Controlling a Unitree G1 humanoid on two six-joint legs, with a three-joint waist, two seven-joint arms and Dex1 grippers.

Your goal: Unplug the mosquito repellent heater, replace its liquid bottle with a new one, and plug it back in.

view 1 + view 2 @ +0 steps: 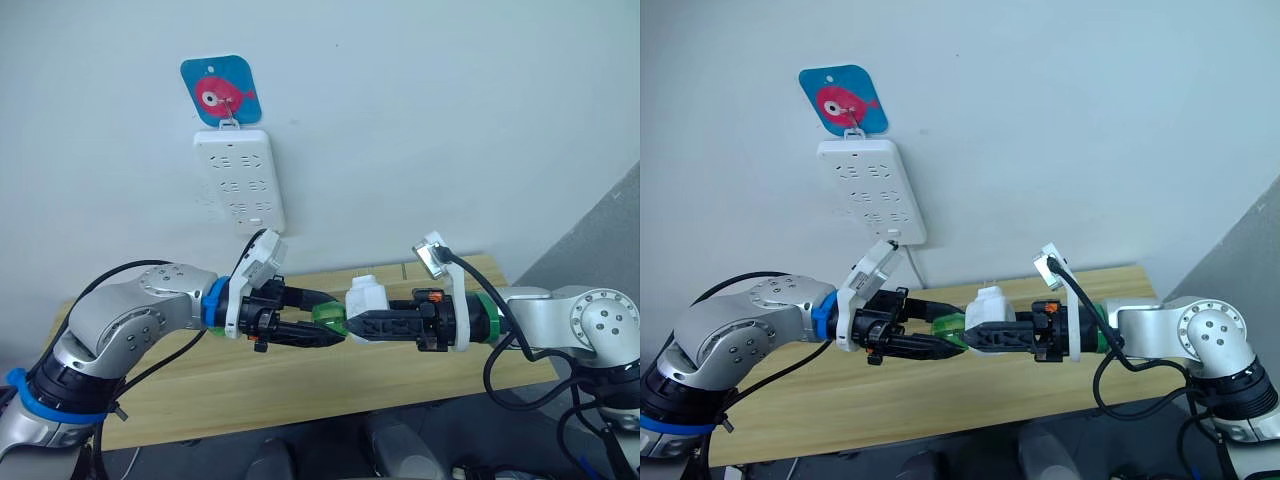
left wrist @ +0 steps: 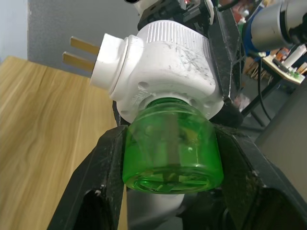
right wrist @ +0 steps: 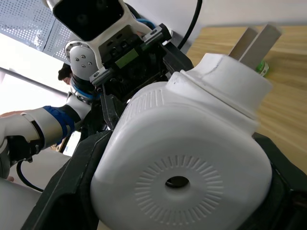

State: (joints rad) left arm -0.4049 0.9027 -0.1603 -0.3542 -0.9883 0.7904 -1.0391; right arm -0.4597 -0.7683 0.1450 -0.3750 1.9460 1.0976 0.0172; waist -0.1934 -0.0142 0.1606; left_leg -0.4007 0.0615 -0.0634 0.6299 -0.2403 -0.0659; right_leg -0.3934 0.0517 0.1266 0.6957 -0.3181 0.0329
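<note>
We have the heater [image 1: 367, 294] off the wall and held in mid-air above the wooden worktop [image 1: 200, 390], so the unplugging is done: its two prongs [image 2: 79, 53] stand bare, and the white power strip [image 1: 240, 180] hanging on the wall under the fish hook tag shows no plug in its sockets. Our right hand [image 3: 177, 191] is clamped on the white body of the heater, fingers pressed against both sides. Our left hand [image 2: 170, 158] is clamped on the green bottle [image 2: 172, 146], which sits with its neck in the base of the heater. We cannot tell from here whether this green bottle is the used one coming out or the fresh one going in. A small green thing [image 3: 261, 68] lies on the worktop past the prongs, too little of it visible to name. What we judge is left: finish the bottle swap, then push the prongs back into the strip.
</note>
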